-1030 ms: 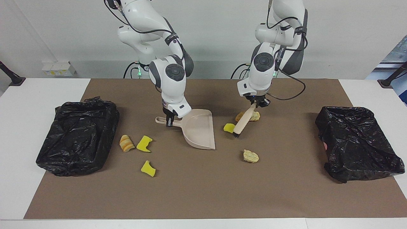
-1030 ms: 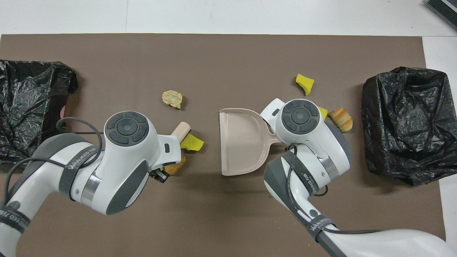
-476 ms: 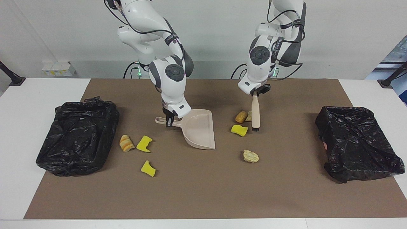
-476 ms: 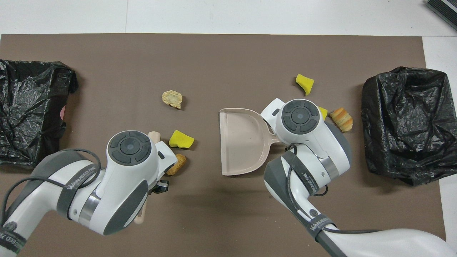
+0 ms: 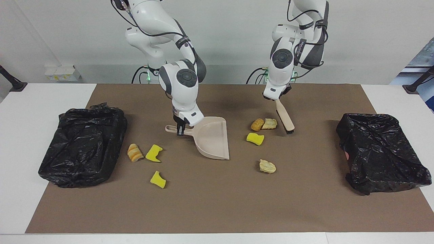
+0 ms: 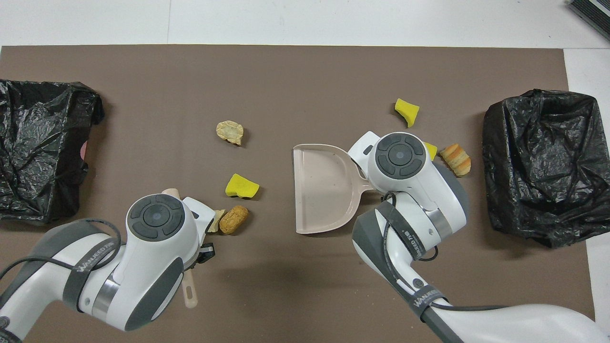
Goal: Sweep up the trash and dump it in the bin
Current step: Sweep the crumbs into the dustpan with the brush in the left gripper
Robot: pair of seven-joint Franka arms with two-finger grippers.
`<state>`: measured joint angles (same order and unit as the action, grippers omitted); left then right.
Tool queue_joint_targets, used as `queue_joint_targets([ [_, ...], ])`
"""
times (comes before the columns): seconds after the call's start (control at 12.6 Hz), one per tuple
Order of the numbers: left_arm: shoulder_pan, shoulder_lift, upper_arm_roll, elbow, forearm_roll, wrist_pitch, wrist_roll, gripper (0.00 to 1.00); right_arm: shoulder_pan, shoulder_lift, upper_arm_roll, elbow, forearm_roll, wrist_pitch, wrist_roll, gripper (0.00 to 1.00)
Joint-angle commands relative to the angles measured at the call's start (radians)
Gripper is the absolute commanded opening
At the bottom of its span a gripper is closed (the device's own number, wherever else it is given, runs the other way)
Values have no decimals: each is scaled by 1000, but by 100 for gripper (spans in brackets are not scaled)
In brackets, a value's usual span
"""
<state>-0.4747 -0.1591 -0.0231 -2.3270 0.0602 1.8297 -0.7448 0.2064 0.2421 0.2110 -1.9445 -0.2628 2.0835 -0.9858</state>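
Over the brown mat (image 5: 217, 203), near its edge closest to our bases, we hold two tools. Our right arm bends steeply down at the wrist, and our right gripper (image 5: 180, 130) is clamped on the handle of the beige dustpan (image 5: 212, 137), whose scoop lies flat on the mat. Our left arm is drawn up with its wrist angled, and our left gripper (image 5: 276, 99) pinches the beige brush (image 5: 284, 118), which slants down with its bristles just above the mat. The trash (image 5: 261, 130) lies on the mat in two clusters: four scraps between dustpan and brush, three between the dustpan and the black bin (image 5: 81, 145) at our right arm's end. Another bin (image 5: 379, 149) sits at our left arm's end.
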Motion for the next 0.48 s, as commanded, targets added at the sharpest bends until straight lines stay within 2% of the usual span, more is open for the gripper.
queue_joint_targets([
  [0.0,8,-45,-5,-60,6,54,-42,0,-9,2,4,-10,-36,23,41,0],
  [0.4,-16,51,-9,-48,-77,218,-21,0,-9,2,4,-13,-36,24,42,0],
])
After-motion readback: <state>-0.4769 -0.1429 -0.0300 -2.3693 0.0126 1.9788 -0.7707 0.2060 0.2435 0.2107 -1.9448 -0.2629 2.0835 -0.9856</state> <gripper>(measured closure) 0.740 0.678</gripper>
